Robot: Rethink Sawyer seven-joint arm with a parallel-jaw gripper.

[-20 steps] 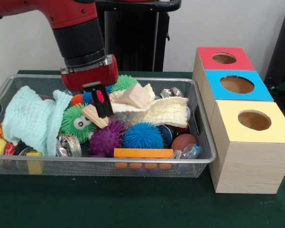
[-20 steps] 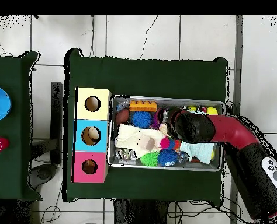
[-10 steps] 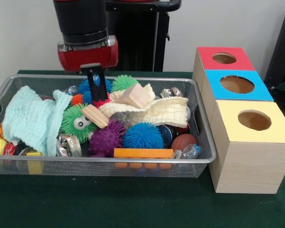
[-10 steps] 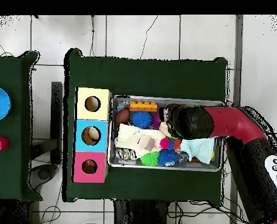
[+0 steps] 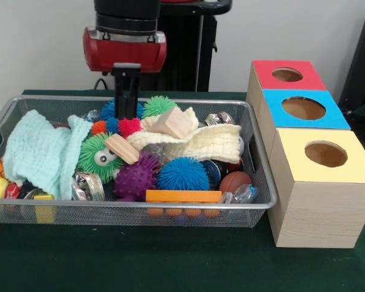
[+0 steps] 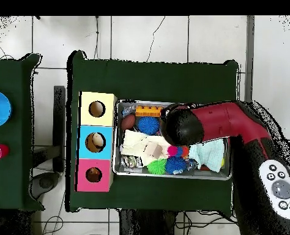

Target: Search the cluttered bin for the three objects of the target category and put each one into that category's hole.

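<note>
Lifted since a second ago, the tool hung above the mesh bin, its black fingers close together and empty.

Green cloth covered the counter, which stood on a pale tiled floor before a white wall. Beside the bin sat three wooden boxes in a row, their holed lids red, blue and yellow. Inside the bin lay a mint cloth, a cream cloth, two wooden blocks, an orange brick, and spiky balls in blue, purple and green. From overhead the arm hid the bin's middle, and small items under the cloths were hard to make out.
</note>
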